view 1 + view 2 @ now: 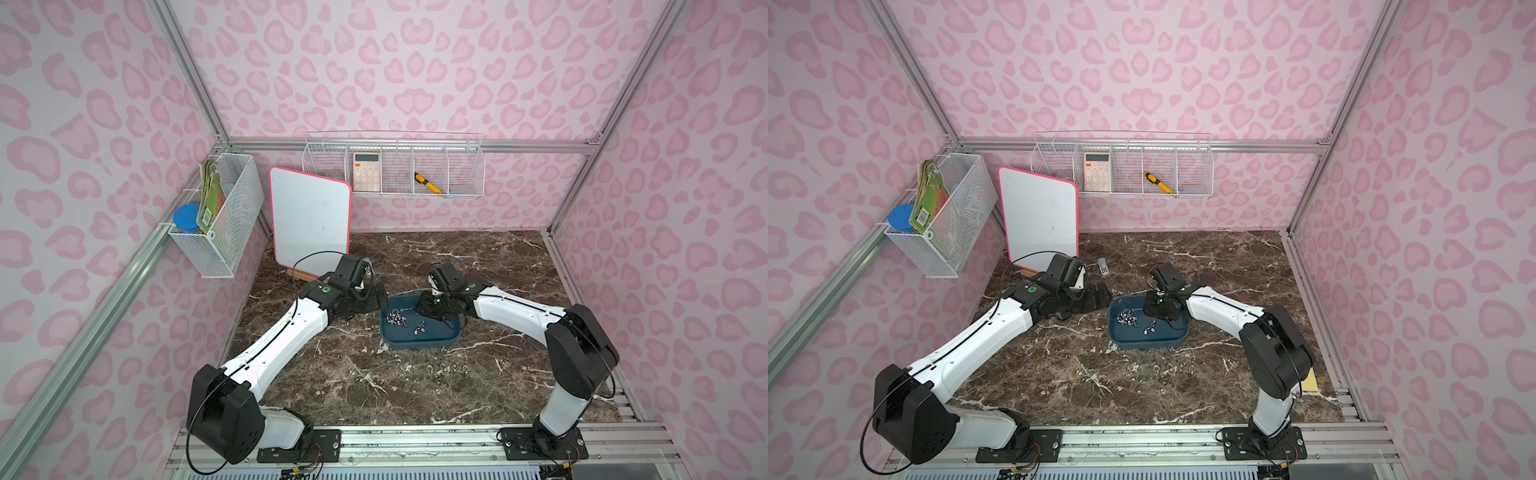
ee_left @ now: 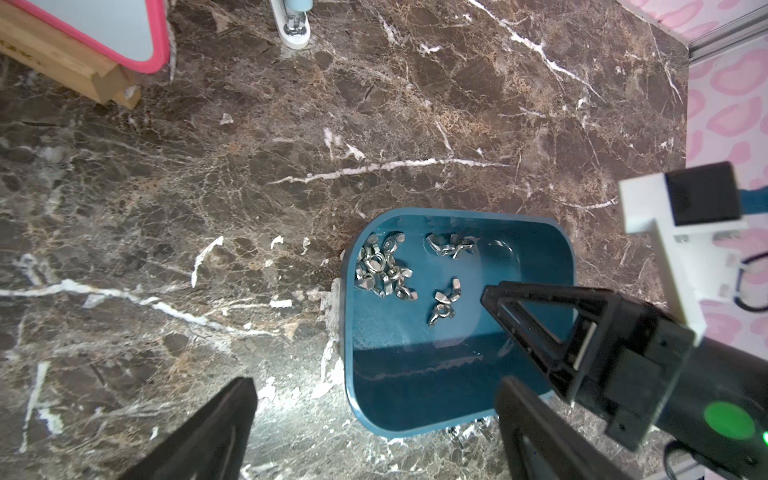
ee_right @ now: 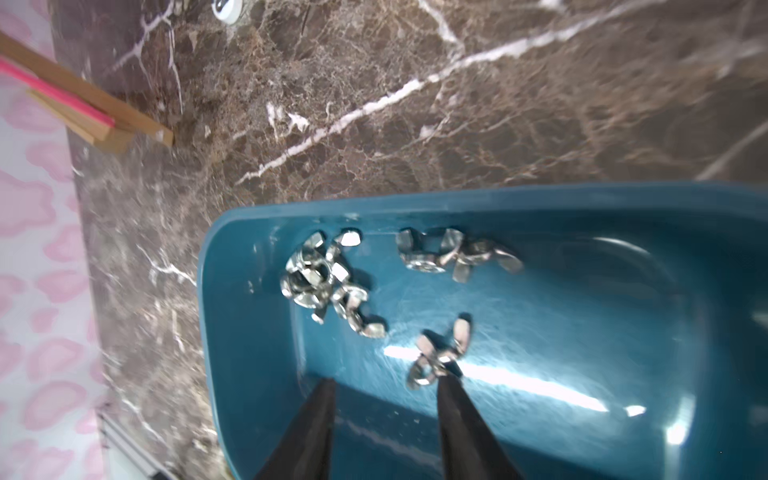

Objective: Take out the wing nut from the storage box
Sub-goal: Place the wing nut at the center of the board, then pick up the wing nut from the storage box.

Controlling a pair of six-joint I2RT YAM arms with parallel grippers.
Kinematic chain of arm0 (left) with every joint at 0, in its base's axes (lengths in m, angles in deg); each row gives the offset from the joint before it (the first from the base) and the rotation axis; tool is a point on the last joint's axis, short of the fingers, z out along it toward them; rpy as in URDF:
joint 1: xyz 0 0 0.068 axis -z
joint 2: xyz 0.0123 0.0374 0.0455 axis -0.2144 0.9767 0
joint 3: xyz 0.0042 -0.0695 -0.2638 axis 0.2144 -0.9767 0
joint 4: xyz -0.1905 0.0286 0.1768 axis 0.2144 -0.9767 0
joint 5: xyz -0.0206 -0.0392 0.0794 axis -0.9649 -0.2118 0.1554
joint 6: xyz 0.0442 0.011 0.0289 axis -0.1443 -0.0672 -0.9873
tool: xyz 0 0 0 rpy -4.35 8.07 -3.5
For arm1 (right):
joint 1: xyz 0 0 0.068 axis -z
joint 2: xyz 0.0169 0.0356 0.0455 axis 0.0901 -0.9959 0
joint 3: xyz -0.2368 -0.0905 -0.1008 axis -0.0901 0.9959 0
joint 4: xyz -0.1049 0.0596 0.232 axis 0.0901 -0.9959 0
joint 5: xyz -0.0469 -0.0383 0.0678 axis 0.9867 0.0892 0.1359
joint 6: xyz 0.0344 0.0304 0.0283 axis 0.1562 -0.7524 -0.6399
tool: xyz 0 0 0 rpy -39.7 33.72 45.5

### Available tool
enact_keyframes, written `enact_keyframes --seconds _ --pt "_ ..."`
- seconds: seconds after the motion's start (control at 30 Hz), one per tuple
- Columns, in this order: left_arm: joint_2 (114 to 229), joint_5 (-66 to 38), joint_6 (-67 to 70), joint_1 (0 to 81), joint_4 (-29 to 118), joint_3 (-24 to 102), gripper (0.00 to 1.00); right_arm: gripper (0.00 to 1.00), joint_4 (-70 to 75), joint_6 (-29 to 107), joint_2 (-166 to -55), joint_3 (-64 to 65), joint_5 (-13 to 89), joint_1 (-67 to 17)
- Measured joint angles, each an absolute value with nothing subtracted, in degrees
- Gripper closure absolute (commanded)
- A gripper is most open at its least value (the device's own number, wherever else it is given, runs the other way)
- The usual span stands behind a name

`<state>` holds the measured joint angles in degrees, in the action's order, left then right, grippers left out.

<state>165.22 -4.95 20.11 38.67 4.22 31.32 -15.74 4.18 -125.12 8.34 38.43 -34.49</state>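
Wing nut (image 3: 440,357): small, hard, bright metal, probably light and slick, apt to skid on smooth plastic; best pinched across the two wings. Lying loose on the floor of the storage box (image 1: 419,341), just right of centre in both top views. Right jaws spread, empty, tipped down into the box, one tip just beside that nut. Left jaws wide apart, hovering at the box's upper-left corner above the tabletop (image 1: 478,257).
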Motion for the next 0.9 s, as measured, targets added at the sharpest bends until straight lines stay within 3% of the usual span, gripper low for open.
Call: enact_keyframes --seconds 0.43,0.9 --pt "156.82 -3.70 20.06 38.53 2.80 25.98 0.03 0.61 -3.37 -15.38 -127.97 15.40 38.61 -33.92" --pt "154.03 -2.15 18.58 38.42 1.25 24.69 0.02 0.64 1.22 -21.55 -131.79 12.16 39.85 -32.96"
